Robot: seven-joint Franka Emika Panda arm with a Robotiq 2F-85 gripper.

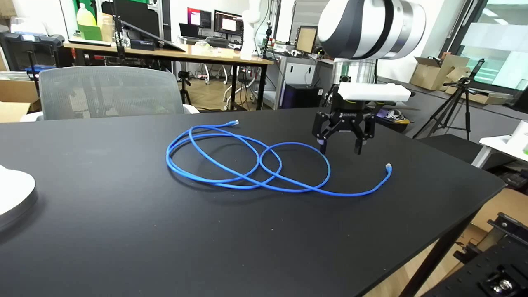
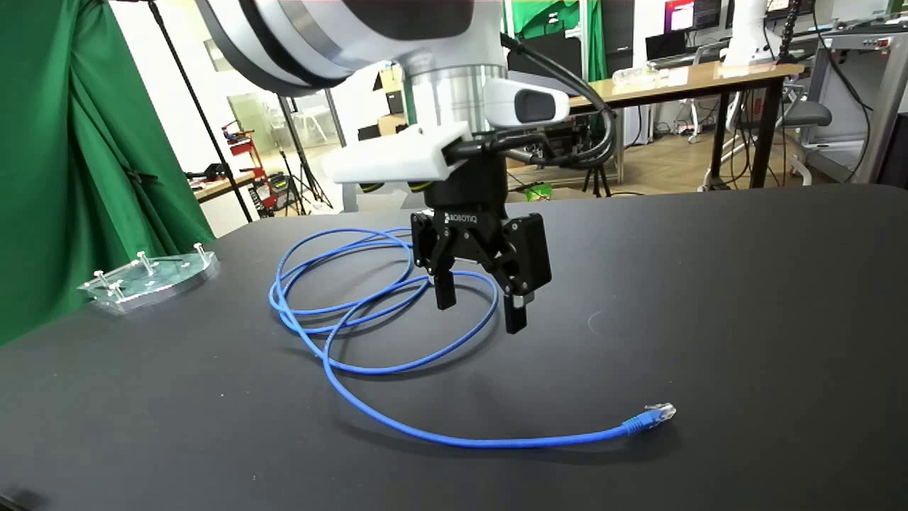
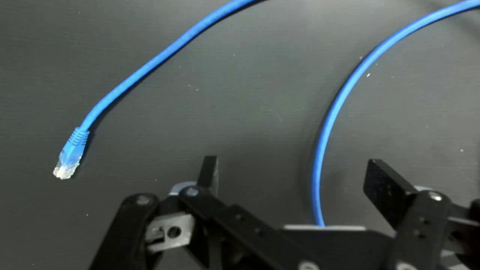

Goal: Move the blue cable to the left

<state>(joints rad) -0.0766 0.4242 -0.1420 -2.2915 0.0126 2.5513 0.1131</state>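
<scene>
Behind blk table (image 1: 198, 239) in an exterior view: mesh-back chair (image 1: 111, 93) nr the far edge, wood-top desk (image 1: 214, 53) further back; tripod (image 1: 463, 88) & cardboard box (image 1: 433, 74) off past table's side. On table, white round-edged thing (image 1: 14, 194), partly cut off by frame in an exterior view. Bolt-studded clear plate (image 2: 152, 280) sits on table nr its edge in an exterior view, green curtain (image 2: 92, 163) hanging just past that edge. Both items are apart fr. blue cable (image 1: 260, 160), which lies on table in loose overlapping loops, one connector tip (image 1: 388, 166) stretched toward table's side, other end nearer the far edge. In the way: gripper (image 1: 340, 149) hides pt of the loops in an exterior view. Arm (image 1: 371, 29) hangs over table, white block (image 1: 373, 91) at its wrist, gripper aimed down at table, approx over cable's outermost loop. Jaws spread wide, fingers (image 3: 390, 193) w/ a big gap b/w; in wrist view one strand shows in that gap, clear of either finger. Fingertips look a bit above table; exact ht, can't tell.
</scene>
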